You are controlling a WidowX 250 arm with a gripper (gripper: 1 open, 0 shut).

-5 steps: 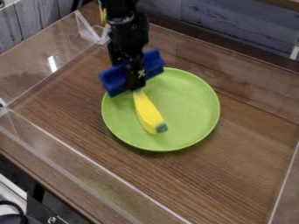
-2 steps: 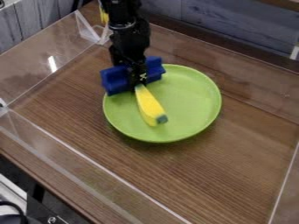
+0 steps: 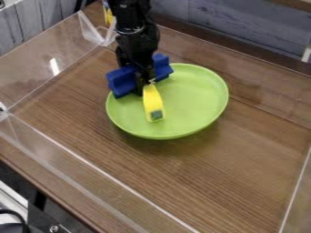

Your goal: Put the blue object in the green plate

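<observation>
Your tool's ridged royal-blue finger pads around end of curved yellow banana-shaped piece [image 3: 152,102] in round lime-green plastic plate, wood-grain bench [image 3: 231,173].

**Even Indoor Light, Soft and Low-Resolution Frame**

Light was bright and diffuse, seemingly from overhead. The wooden surface [image 3: 231,173] carried a pale sheen, and the clear side walls [image 3: 49,68] showed white glare streaks. The green plate [image 3: 201,114] cast only a faint shadow. Detail was coarse throughout, with edges slightly blurred.
</observation>
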